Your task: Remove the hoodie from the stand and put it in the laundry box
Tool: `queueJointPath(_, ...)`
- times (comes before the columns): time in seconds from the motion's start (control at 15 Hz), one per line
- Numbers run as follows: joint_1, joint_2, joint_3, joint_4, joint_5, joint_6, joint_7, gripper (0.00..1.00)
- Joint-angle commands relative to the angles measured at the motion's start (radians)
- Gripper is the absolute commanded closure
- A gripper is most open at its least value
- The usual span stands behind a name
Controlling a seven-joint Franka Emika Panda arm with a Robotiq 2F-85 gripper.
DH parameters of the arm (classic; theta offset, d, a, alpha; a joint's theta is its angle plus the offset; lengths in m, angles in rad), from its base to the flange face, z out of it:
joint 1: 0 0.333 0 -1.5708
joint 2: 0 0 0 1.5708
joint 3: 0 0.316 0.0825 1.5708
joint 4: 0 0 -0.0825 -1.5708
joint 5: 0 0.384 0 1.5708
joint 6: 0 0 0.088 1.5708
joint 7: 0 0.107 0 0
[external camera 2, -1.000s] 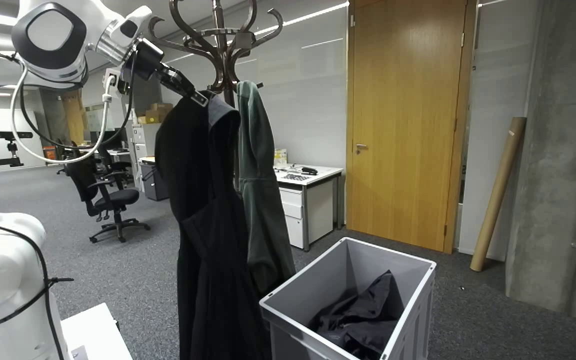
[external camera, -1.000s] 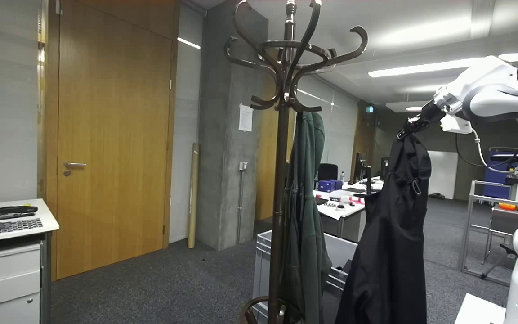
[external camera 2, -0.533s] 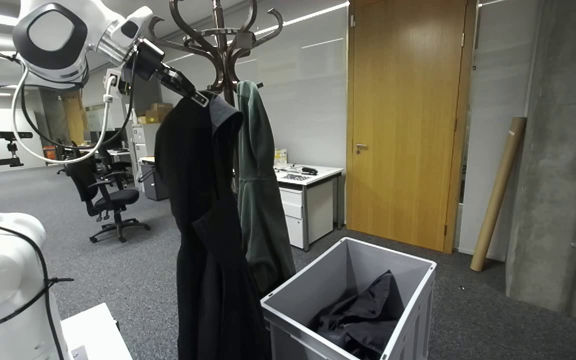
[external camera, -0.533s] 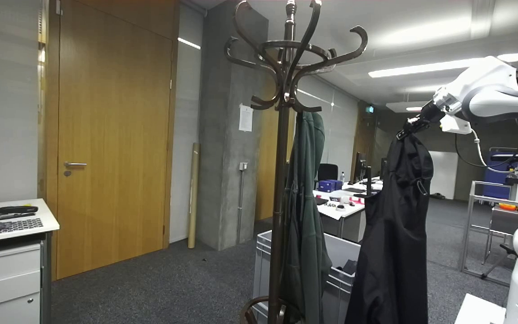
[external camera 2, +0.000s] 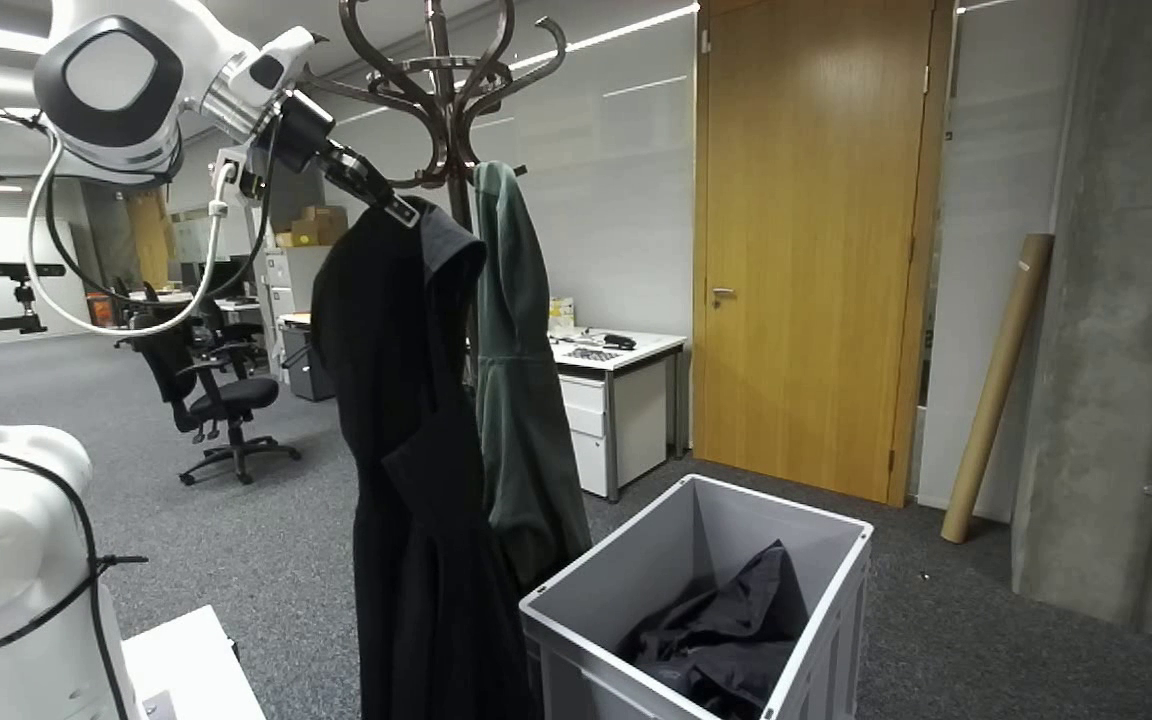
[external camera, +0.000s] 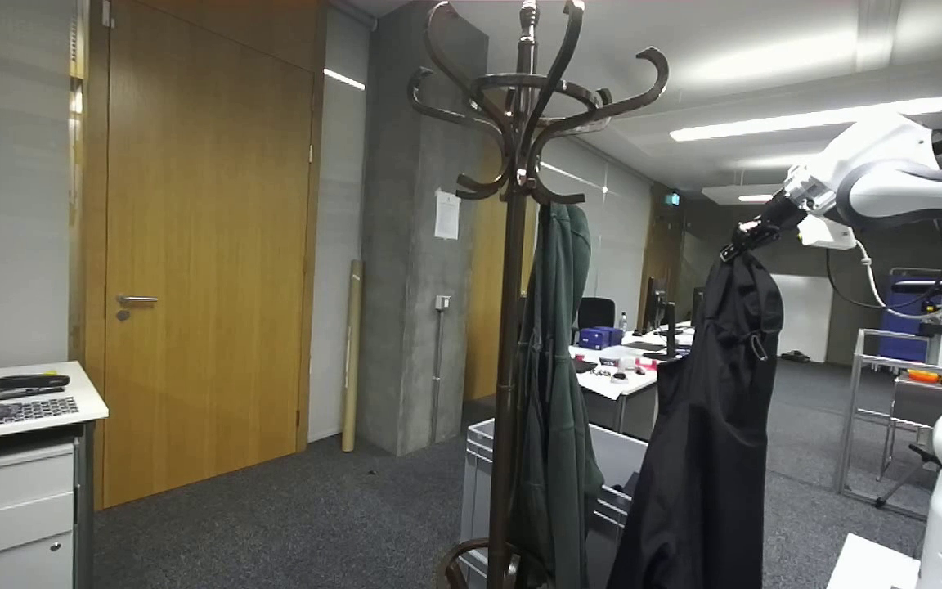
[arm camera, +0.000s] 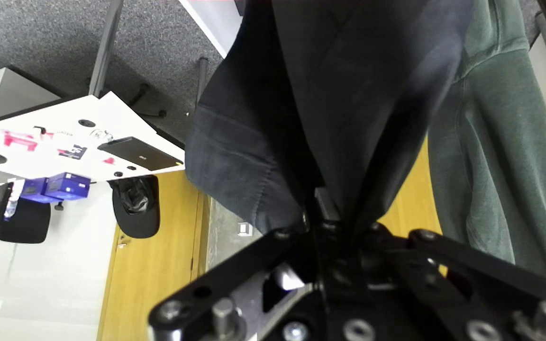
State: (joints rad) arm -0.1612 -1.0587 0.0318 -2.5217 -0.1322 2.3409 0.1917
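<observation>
The black hoodie point(external camera: 708, 425) hangs from my gripper point(external camera: 730, 250), which is shut on its top; it is clear of the stand's hooks. In an exterior view the hoodie point(external camera 2: 396, 450) hangs beside the box, below the gripper point(external camera 2: 402, 210); its lower end is out of view. In the wrist view the hoodie point(arm camera: 339, 85) fills the space ahead of the jaws point(arm camera: 332, 208). The dark-brown stand point(external camera: 512, 343) also shows behind the hoodie point(external camera 2: 451, 130). The light-grey laundry box point(external camera 2: 756, 525) holds a dark crumpled garment point(external camera 2: 736, 645); the box point(external camera: 477, 474) is partly hidden by the stand and garments.
A dark grey-green coat point(external camera: 565, 352) hangs on the stand, close beside the hoodie point(external camera 2: 526, 400) and in the wrist view point(arm camera: 505, 128). A white desk point(external camera 2: 626, 350) stands behind. The robot's white base point(external camera 2: 16, 560) is at the left in that view.
My gripper has moved slightly down with the hoodie in it. The hoodie sways a little and hangs slightly lower. The coat, stand and box have not moved.
</observation>
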Motion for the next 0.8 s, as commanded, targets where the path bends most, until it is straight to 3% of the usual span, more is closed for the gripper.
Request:
queueJointPath(0.0, -0.073, 0.078, 0.009, 0.023, -0.024, 0.112, 0.04, 0.99)
queueJointPath(0.4, -0.184, 0.223, 0.004, 0.056, -0.014, 0.356, 0.087, 0.99)
queueJointPath(0.73, -0.201, 0.337, 0.004, 0.091, 0.018, 0.534, 0.086, 0.99)
